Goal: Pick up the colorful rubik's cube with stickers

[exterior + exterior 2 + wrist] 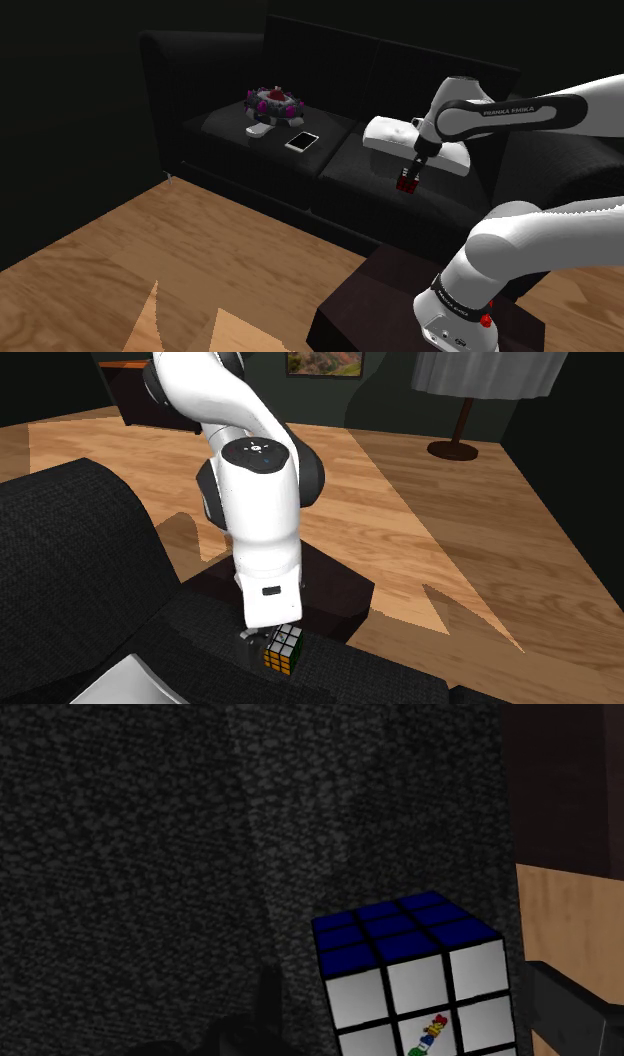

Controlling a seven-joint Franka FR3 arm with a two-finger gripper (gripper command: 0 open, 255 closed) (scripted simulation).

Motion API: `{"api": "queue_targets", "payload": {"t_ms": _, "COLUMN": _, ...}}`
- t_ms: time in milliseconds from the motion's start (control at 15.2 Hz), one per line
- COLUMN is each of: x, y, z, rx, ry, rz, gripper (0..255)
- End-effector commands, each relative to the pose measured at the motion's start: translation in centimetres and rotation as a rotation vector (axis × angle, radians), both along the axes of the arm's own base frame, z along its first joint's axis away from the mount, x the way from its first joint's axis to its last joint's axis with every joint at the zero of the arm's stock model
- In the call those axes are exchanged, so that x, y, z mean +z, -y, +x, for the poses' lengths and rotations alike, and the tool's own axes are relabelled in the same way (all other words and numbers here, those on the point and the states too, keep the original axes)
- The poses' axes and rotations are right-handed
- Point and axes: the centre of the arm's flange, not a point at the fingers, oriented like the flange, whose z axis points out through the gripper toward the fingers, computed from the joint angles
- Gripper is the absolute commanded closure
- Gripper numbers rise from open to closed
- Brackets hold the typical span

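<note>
The Rubik's cube [410,966] shows a blue face and a white face with a small colourful sticker. It sits between my two black fingers, which stand open on either side of it. In the shoulder view the cube [407,186] shows red under my gripper [408,182], on the front of the black sofa seat [350,165]. In the second exterior view the cube [284,650] rests at the gripper [272,646], near the seat's front edge. The gripper [410,1029] is open around the cube.
A white cushion [415,142] lies on the seat just behind the gripper. Farther along the sofa are a white flat device [301,141] and a purple-and-white toy [272,104]. The dark stand [385,300] rests on the wooden floor [150,250]. A lamp base [452,449] stands far off.
</note>
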Motion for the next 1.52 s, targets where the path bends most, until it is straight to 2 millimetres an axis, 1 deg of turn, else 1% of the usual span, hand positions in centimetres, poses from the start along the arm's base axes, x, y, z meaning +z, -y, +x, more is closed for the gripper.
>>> {"api": "queue_targets", "payload": {"t_ms": 0, "x": -0.9, "y": -0.1, "z": -0.1, "rx": 0.000, "ry": 0.001, "rz": 0.000, "gripper": 0}}
{"api": "queue_targets", "payload": {"t_ms": 66, "x": -0.9, "y": -0.1, "z": -0.1, "rx": 0.000, "ry": 0.001, "rz": 0.000, "gripper": 0}}
{"api": "queue_targets", "payload": {"t_ms": 132, "x": -1.0, "y": 0.0, "z": -0.1, "rx": 0.000, "ry": 0.001, "rz": 0.000, "gripper": 255}}
{"api": "queue_targets", "payload": {"t_ms": 726, "x": -0.9, "y": -0.1, "z": -0.1, "rx": 0.000, "ry": 0.001, "rz": 0.000, "gripper": 255}}
{"api": "queue_targets", "payload": {"t_ms": 1452, "x": 4.9, "y": -0.1, "z": -0.1, "rx": 0.000, "ry": 0.001, "rz": 0.000, "gripper": 255}}
